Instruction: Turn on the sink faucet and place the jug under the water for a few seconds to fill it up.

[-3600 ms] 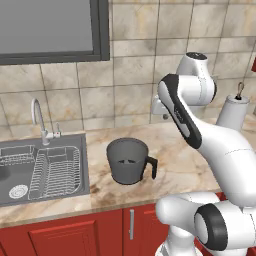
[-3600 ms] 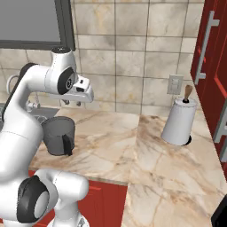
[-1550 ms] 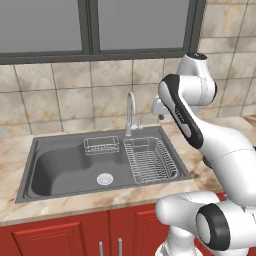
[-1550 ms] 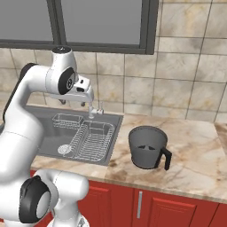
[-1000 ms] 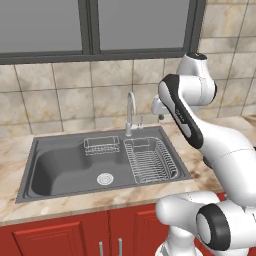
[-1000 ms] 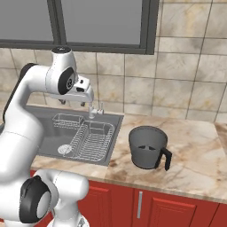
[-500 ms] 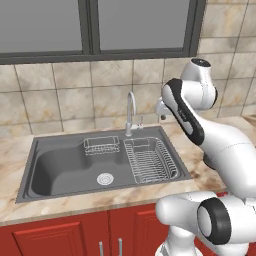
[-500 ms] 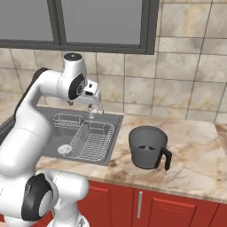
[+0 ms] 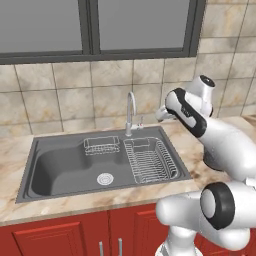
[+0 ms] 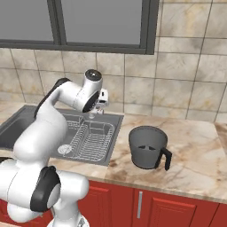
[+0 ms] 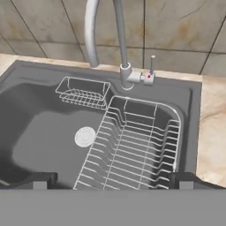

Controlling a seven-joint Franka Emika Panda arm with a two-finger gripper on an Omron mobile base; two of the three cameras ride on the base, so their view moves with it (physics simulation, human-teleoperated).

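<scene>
On the marble counter (image 10: 195, 164) the jug (image 10: 147, 147) stands unmarked right of the sink (image 9: 60, 162); the pincer (image 11: 110, 178) gapes empty.

- A rendered home kitchen.
- Dark grey sink (image 9: 60, 165) with chrome faucet (image 9: 131, 112) set in a marble counter (image 10: 195, 164).
- Beige tiled wall (image 9: 60, 95), window (image 9: 135, 25) above, red cabinets (image 10: 177, 208) below.

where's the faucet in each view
Left base view: faucet at centre, behind the sink, left of the arm.
Right base view: mostly hidden behind the arm; I cannot place it.
Hand view: top centre, spout arching over the basin, lever upright at its base.
Shared landmark: the wire rack just below it.
</scene>
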